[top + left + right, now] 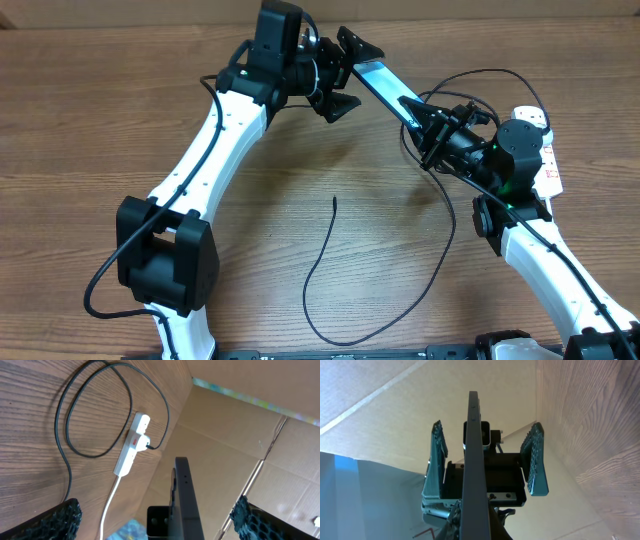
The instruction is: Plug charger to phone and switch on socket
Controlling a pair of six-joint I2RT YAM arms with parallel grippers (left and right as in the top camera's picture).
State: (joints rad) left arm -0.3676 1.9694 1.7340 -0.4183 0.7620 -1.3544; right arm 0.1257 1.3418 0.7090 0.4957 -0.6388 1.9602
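The phone [383,83], its screen lit, is held tilted above the table at the back. My right gripper [425,125] is shut on its near end. My left gripper [345,70] is open, with one finger on each side of the phone's far end and a gap on both sides. In the left wrist view the phone [182,495] shows edge-on between the spread fingers [157,512]. The charger [320,270] lies on the table, its connector tip [334,200] free. Its white plug [148,446] sits in the socket [131,447], a white power strip at the right [545,150].
Cardboard walls [235,435] stand behind the table. The strip's white cord [110,505] runs under the right arm. The charger makes a wide loop [95,410] on the wood beside the strip. In the right wrist view the phone's edge [472,450] fills the middle, with the left gripper's fingers either side.
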